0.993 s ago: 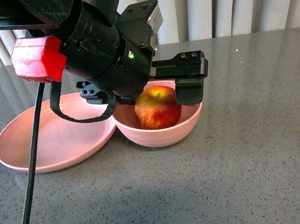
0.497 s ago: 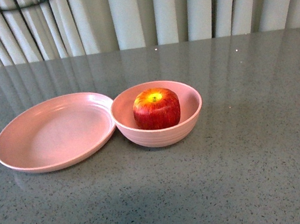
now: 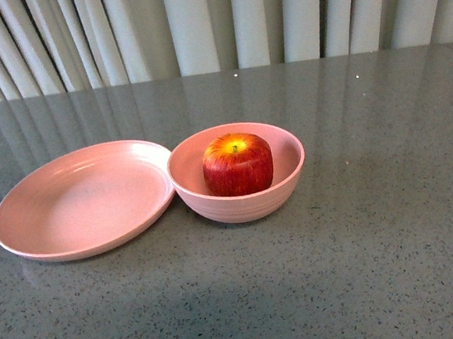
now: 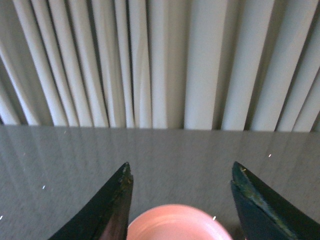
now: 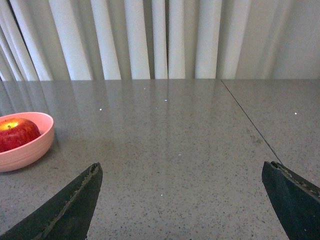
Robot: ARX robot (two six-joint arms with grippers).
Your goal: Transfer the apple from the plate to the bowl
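Observation:
The red apple stands upright inside the deep pink bowl, yellow top and stem up. The shallow pink plate lies to the bowl's left, touching its rim, with nothing on it. Neither arm shows in the front view. In the left wrist view my left gripper is open above the table, and a pink rim shows below it; I cannot tell whether it is the plate or the bowl. My right gripper is open over bare table, with the bowl and apple far off to one side.
The grey speckled table runs back to pale pleated curtains. A thin seam crosses the tabletop in the right wrist view.
One second ago my left arm hung over the bowl with the apple between its open fingers. It has since risen out of the front view, and the apple has settled upright in the bowl.

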